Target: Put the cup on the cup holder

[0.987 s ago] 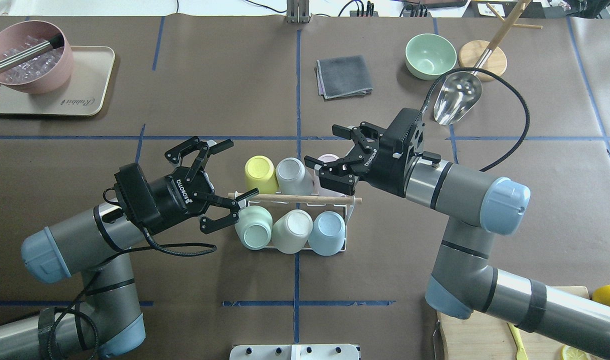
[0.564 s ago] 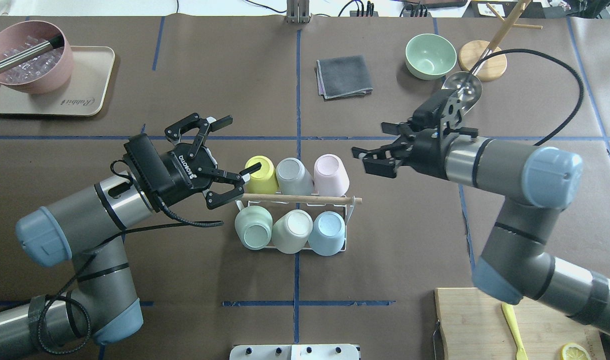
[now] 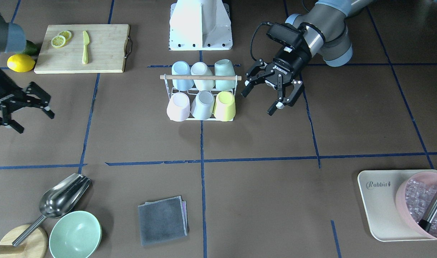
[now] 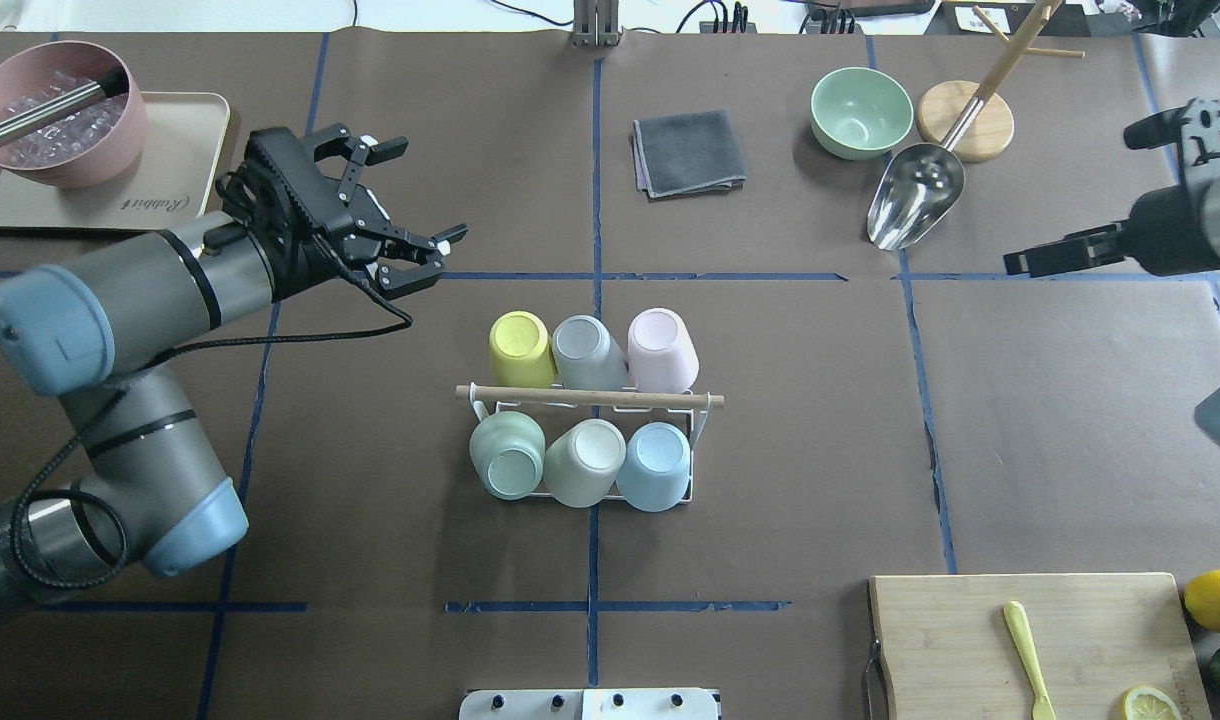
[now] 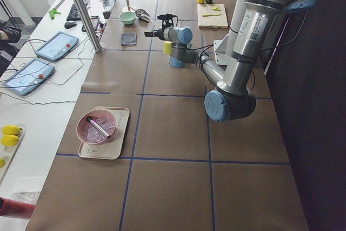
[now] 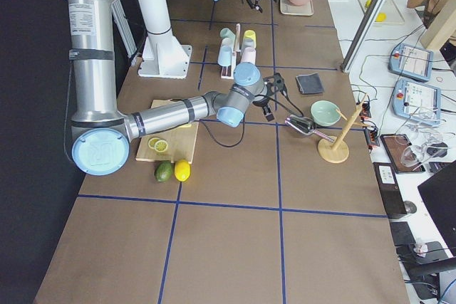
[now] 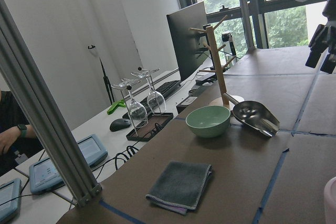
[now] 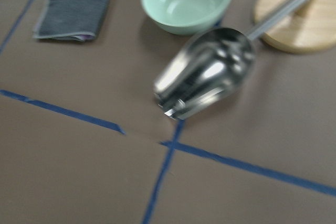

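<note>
Six cups sit on the cup holder (image 4: pixel 590 397), the pink cup (image 4: pixel 660 348) filling its far-right prong. My left gripper (image 4: pixel 415 200) and right gripper (image 3: pixel 36 123) hang spread and empty, well off either side. Nothing left, I reckon.

Both grippers drawn back from the cup holder (image 4: pixel 590 397)
The left gripper (image 4: pixel 415 205) has swung away toward the tray (image 4: pixel 185 200), the right gripper (image 3: pixel 35 121) far out to its own side; the pink cup (image 4: pixel 660 345) it covered now shows
</note>
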